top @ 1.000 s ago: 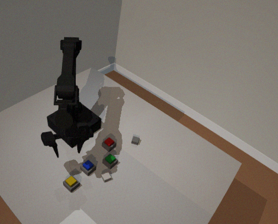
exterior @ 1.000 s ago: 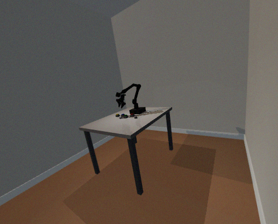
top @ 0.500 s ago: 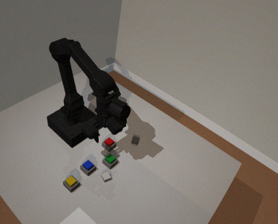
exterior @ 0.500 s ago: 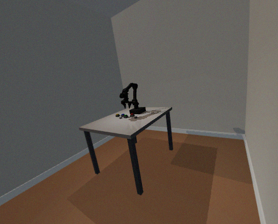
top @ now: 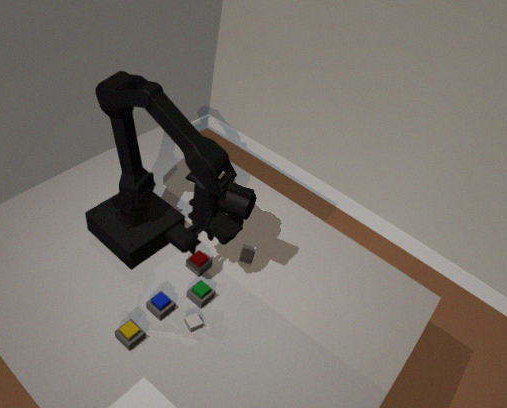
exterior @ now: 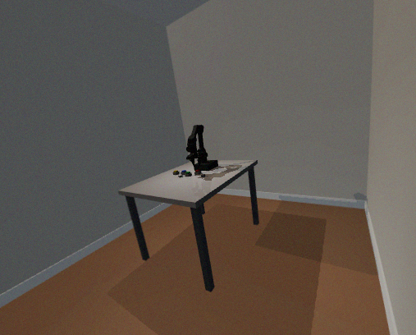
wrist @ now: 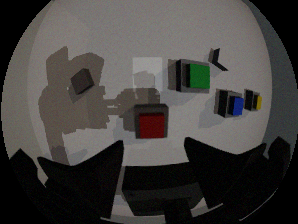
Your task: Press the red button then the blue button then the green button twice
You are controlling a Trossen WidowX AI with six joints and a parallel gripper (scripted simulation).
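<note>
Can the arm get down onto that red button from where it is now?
Probably yes: the gripper hangs just above the red button, fingers empty, nothing between them. The grey block sits off to one side.

We see a matt black arm [top: 181, 135], a smooth, faintly glossy pale table top [top: 306, 310], and plastic-looking coloured caps such as the red button [top: 199, 258].
</note>
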